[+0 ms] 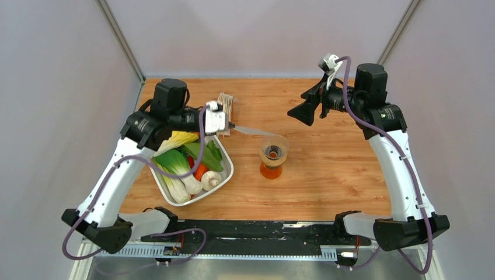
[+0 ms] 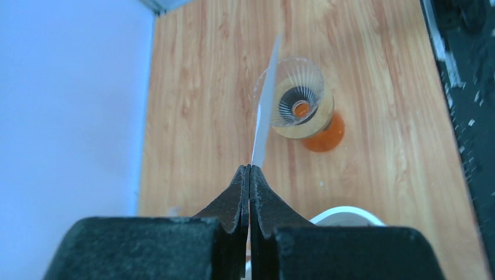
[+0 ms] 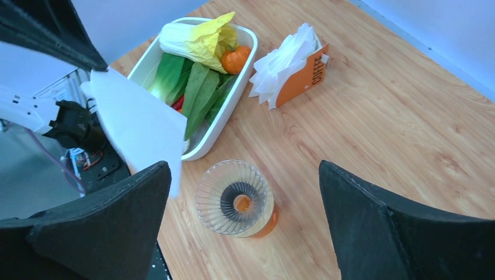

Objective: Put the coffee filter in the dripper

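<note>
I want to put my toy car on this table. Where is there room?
The biggest bare patch lies right of the dripper, up to the right arm. Another runs along the back edge, between the pack of filters and the right gripper. The left side is crowded: the vegetable tray, the left gripper and the paper filter it holds.
</note>
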